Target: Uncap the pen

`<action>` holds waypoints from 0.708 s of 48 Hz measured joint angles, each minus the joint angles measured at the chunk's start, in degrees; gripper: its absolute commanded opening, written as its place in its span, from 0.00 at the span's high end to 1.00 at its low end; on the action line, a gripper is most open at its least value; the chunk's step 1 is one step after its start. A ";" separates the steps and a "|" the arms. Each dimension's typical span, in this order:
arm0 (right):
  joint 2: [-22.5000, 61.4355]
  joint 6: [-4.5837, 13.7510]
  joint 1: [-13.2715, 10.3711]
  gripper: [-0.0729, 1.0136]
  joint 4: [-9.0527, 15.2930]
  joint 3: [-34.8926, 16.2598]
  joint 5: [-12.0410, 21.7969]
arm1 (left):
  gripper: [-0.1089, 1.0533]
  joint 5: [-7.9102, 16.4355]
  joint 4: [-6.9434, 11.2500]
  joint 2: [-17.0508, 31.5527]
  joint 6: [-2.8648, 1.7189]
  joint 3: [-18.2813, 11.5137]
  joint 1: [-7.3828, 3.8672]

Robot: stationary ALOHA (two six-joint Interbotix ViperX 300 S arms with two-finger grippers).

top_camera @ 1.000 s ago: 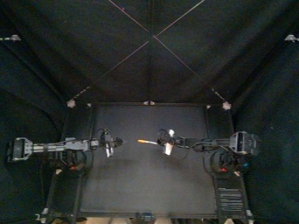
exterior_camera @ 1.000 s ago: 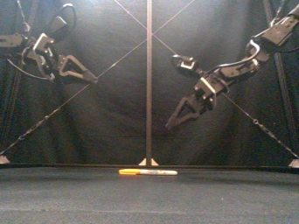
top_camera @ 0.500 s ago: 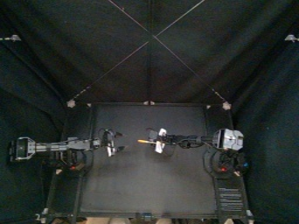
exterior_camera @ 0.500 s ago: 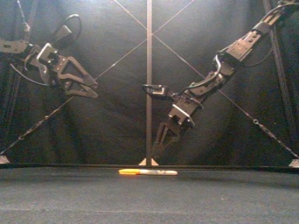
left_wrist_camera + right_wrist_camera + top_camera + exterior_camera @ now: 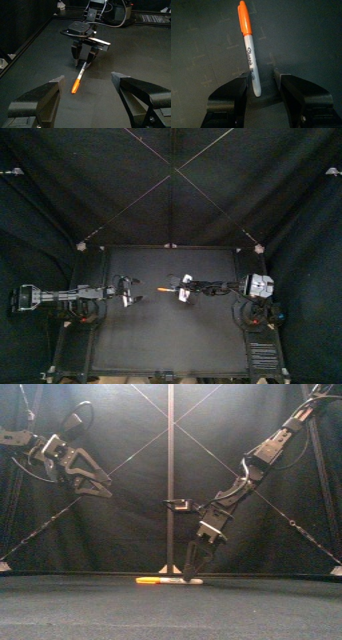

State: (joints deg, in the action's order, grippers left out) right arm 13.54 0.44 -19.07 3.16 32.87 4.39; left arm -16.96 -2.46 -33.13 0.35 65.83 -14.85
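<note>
A marker pen (image 5: 168, 581) lies flat on the black table, its orange cap (image 5: 76, 86) toward the left arm and its white barrel (image 5: 250, 56) toward the right arm. My right gripper (image 5: 191, 570) is down at the table, open, with its jaws on either side of the barrel's end (image 5: 255, 85); a gap shows on one side. My left gripper (image 5: 94, 482) hangs high above the table's left half, wide open and holding nothing. In the left wrist view the pen (image 5: 79, 80) lies ahead of the left jaws. In the top view both grippers (image 5: 130, 293) (image 5: 183, 291) flank the pen (image 5: 167, 288).
Black table surface (image 5: 147, 333) stretches around the pen in all directions, with black curtains behind and at the sides.
Both grippers went from shut to open. My right arm swung down and leftward until its jaws straddle the pen's barrel. My left arm dropped slightly.
</note>
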 measured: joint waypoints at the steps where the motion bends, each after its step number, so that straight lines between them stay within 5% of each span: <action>1: 0.09 0.00 0.09 0.23 0.00 0.00 0.18 | 0.02 0.00 0.00 0.00 0.00 0.00 0.00; 17: 0.44 0.18 0.44 0.49 -0.26 0.26 1.05 | 0.02 0.00 0.00 0.00 0.00 0.00 -0.09; 34: -3.34 0.09 2.11 0.51 0.09 0.35 1.23 | 0.02 -0.09 0.09 0.00 0.00 0.09 -0.09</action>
State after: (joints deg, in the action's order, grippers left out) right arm 10.20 0.53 -16.96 3.25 33.22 5.63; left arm -17.05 -2.37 -33.13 0.35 65.92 -14.94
